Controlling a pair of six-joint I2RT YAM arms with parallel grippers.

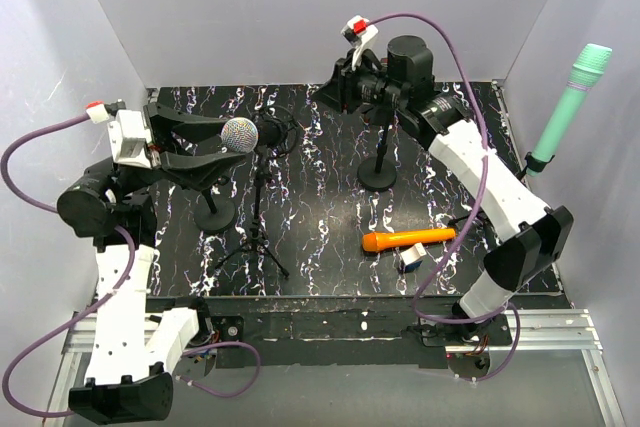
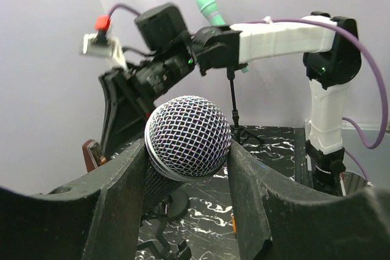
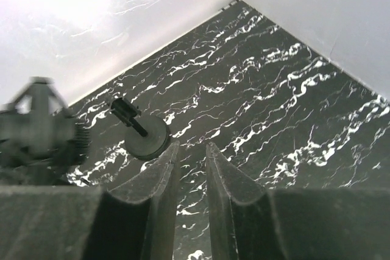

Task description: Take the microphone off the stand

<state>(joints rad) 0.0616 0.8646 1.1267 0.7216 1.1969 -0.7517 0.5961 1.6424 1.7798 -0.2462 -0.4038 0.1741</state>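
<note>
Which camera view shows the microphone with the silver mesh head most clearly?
The left wrist view: the microphone fills the centre, its mesh head inside the left gripper. The top external view shows it small. The right wrist view does not show it.

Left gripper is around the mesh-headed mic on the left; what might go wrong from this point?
1. The left gripper grips the microphone by its rounded mesh head, not its handle, so it may slip when pulled.
2. The tripod stand looks light and the right gripper hangs in the air away from it, bracing nothing; if the microphone sticks, the stand may tip or drag.
</note>
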